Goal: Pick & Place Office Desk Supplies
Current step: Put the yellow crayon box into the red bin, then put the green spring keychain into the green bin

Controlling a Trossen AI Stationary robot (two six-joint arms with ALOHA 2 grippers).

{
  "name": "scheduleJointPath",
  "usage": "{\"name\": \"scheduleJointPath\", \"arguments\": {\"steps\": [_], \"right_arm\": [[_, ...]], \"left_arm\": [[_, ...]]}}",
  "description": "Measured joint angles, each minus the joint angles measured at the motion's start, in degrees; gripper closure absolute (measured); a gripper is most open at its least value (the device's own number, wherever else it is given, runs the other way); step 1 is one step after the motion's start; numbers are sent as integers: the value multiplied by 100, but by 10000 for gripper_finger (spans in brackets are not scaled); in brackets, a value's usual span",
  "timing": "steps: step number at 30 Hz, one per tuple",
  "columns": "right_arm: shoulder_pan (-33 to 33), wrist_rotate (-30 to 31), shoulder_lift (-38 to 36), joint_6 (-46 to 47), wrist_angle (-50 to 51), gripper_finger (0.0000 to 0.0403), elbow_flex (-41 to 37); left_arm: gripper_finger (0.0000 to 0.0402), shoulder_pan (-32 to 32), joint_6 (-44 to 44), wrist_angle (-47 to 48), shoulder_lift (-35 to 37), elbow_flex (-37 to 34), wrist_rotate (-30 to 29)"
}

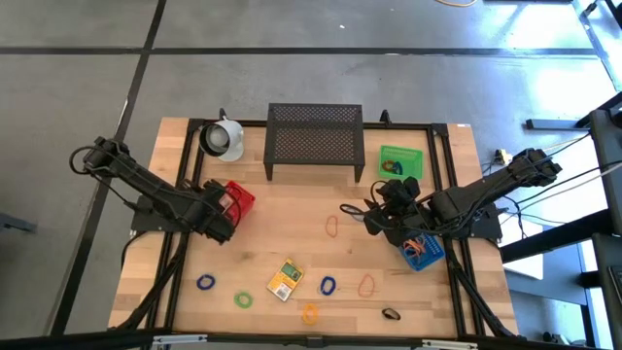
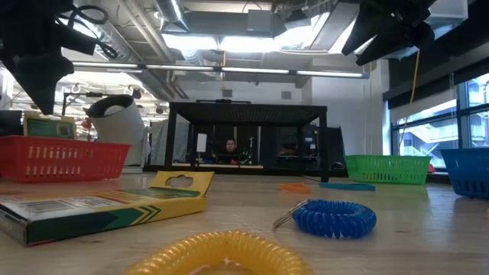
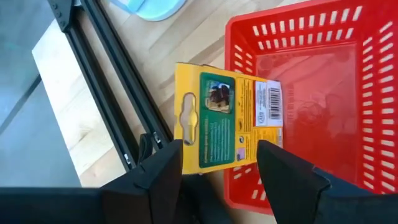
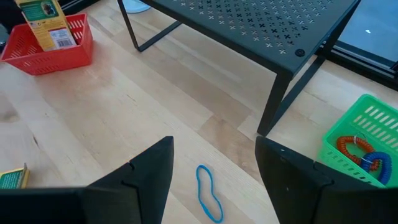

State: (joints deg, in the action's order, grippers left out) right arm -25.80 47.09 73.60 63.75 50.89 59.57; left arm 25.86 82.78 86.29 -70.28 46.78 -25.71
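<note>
A yellow printed packet [image 3: 227, 115] stands tilted in the red bin [image 1: 238, 199]. Its barcode end is inside and its hang-hole end sticks out over the bin's rim [image 3: 233, 74]. My left gripper [image 3: 221, 162] is open just in front of it, one finger on either side of the packet's near edge. A second yellow packet [image 1: 285, 279] and several coloured loops, among them a blue one [image 1: 205, 282], lie on the near half of the table. My right gripper [image 4: 211, 168] hangs open above a thin blue loop [image 4: 209, 193]. My left gripper has its open fingers beside the near edge [image 3: 217, 163] of the packet in the red bin. I cannot tell whether either finger touches it. The packet leans on the bin's rim.
A black mesh shelf [image 1: 315, 141] stands at the far middle, with a white desk lamp to its left and a green bin [image 1: 400, 160] to its right. A blue bin [image 1: 423, 251] holding loops sits under the right arm. Bare wood lies in the table's middle.
</note>
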Motion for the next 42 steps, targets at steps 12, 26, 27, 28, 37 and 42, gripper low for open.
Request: {"name": "scheduleJointPath", "arguments": {"steps": [12, 26, 27, 28, 37, 42], "right_arm": [[1, 0, 0, 0, -79, 174, -1], [2, -26, -1, -62, -76, 174, -2], [0, -52, -2, -133, -79, 174, 0], [2, -102, -2, -192, -79, 174, 0], [0, -824, -2, -612, -77, 174, -2], [0, -1068, -2, -811, -79, 174, -2]], "left_arm": [[209, -329, -588, 371, 6, 721, -117], [213, 207, -2779, -3852, -358, 1276, 469], [213, 291, -3042, -4264, -477, 1276, 482], [213, 375, -3261, -4588, -602, 1276, 506], [217, 1126, -2681, -5425, -1708, 1272, 2174], [217, 1631, -1727, -5501, -2369, 1272, 2792]]}}
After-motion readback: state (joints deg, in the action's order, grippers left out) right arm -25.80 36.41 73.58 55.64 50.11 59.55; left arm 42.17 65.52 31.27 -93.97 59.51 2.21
